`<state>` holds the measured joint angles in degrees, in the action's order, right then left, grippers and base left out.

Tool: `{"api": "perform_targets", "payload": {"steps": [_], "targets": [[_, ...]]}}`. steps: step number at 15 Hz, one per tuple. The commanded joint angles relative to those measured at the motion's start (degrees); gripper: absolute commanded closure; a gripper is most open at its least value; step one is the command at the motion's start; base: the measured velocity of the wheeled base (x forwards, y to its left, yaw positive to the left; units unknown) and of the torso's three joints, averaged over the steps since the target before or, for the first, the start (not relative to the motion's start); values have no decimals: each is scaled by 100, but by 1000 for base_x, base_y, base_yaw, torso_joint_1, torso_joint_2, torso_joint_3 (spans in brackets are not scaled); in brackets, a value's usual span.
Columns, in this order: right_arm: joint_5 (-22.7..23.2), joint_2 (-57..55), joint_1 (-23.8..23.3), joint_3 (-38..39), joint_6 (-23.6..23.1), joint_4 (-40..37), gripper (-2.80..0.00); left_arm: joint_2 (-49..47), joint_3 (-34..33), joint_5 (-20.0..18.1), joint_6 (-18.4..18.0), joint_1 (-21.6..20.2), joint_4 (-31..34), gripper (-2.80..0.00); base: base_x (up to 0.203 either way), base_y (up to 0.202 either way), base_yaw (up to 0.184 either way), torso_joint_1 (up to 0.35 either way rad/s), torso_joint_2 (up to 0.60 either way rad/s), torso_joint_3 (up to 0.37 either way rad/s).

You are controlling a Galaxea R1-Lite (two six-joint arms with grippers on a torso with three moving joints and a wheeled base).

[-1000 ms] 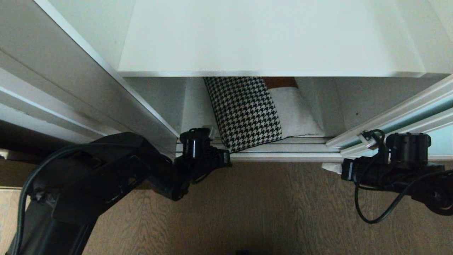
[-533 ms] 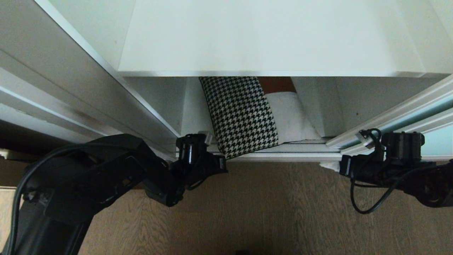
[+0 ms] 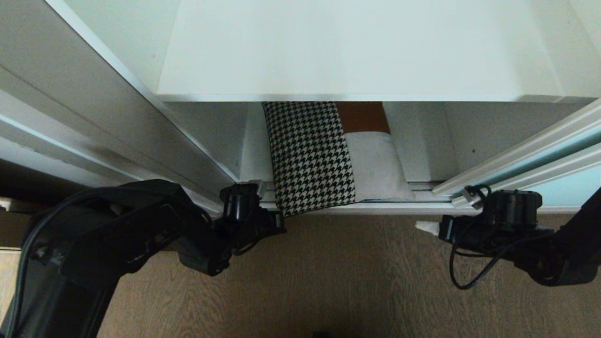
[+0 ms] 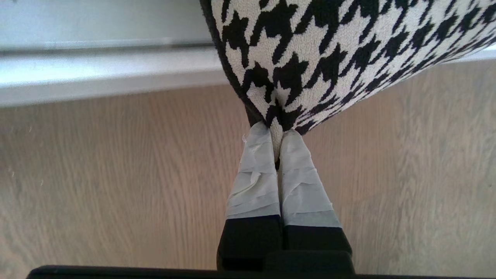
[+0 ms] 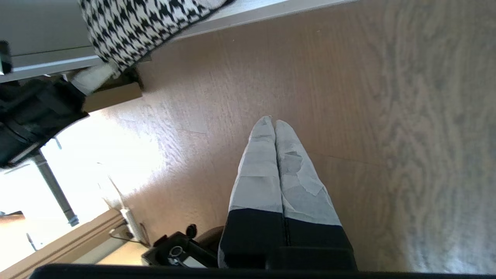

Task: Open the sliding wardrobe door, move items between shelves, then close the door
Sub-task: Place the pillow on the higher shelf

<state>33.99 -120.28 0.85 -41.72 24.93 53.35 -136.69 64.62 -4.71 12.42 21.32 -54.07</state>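
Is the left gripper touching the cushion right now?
Touching. The left wrist view shows the left gripper with its jaws pinched on the houndstooth corner of the cushion.

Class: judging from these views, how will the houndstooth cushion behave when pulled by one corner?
Probably floppy: the cushion puckers where the left gripper pinches its corner. Likely light, since one corner grip holds it. Its woven cover should resist slipping.

Right gripper [image 5: 274,124], fingers pressed together, hangs empty over wood-grain floor [image 5: 348,97].
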Motion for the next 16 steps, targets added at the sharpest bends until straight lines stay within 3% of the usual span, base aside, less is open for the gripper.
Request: {"api": "perform_targets", "payload": {"steps": [1,4,11,16], "targets": [[20,-197,62,39,61,126,0,-58,-112,-8,13,-18,-113,0,0,0,0,0,0,0],[3,-282,65,-68,56,202,0,-170,-260,0,16,-27,-720,0,0,0,0,0,0,0],[-53,-484,-5,-214,14,198,0,-261,-530,-13,14,-58,-956,0,0,0,0,0,0,0],[-194,-577,-84,-178,18,624,0,-507,-257,-22,-12,-58,-956,0,0,0,0,0,0,0]]}}
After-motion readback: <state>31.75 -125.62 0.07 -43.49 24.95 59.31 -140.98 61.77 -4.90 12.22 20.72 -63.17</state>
